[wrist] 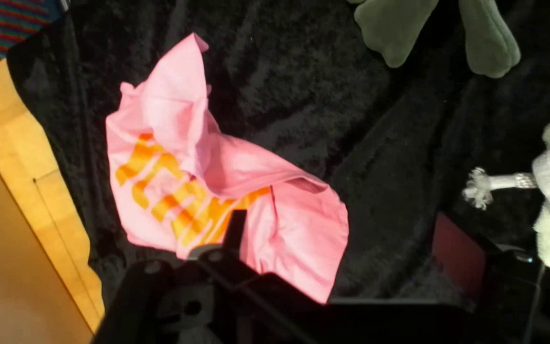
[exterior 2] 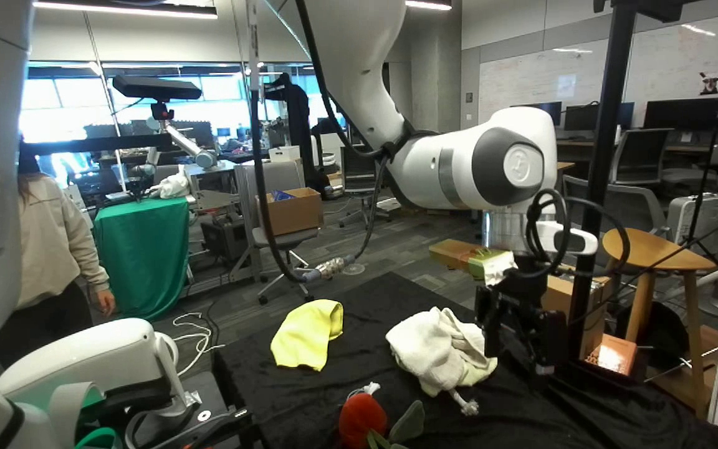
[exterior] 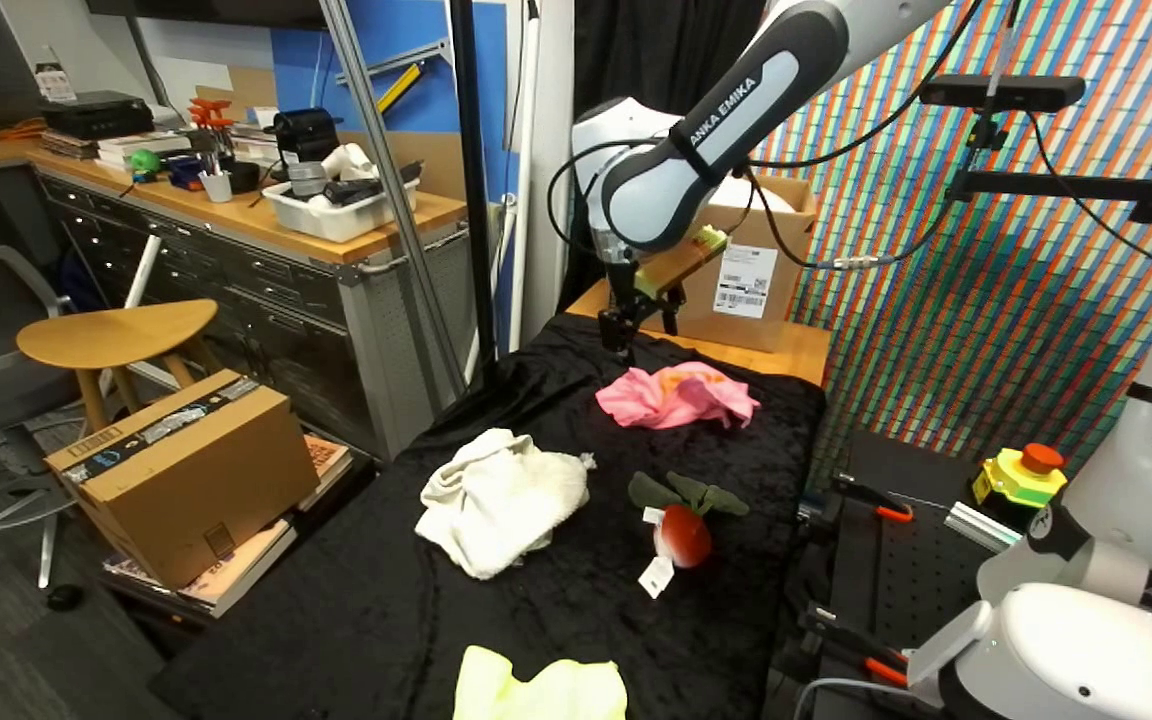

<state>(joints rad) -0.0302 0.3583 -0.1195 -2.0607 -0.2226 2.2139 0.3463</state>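
My gripper (exterior: pixel 644 332) is open and empty above the far end of the black-covered table; it also shows in an exterior view (exterior 2: pixel 518 349) and the wrist view (wrist: pixel 346 241). It is nearest a crumpled pink cloth (exterior: pixel 674 398) with orange print, which lies below it, apart from the fingers. The pink cloth fills much of the wrist view (wrist: pixel 229 167). A bunched white cloth (exterior: pixel 504 500) lies mid-table, also in an exterior view (exterior 2: pixel 437 349). A red plush (exterior: pixel 688 537) with green leaves and white tags lies beside it. A yellow cloth (exterior: pixel 541 692) lies farther off.
A cardboard box (exterior: pixel 781 285) stands on bare wood behind the pink cloth, close to the gripper. A second white arm (exterior: pixel 1096 650) and a yellow emergency-stop box (exterior: pixel 1021 480) stand beside the table. A black pole (exterior 2: pixel 602 143) stands close to the arm.
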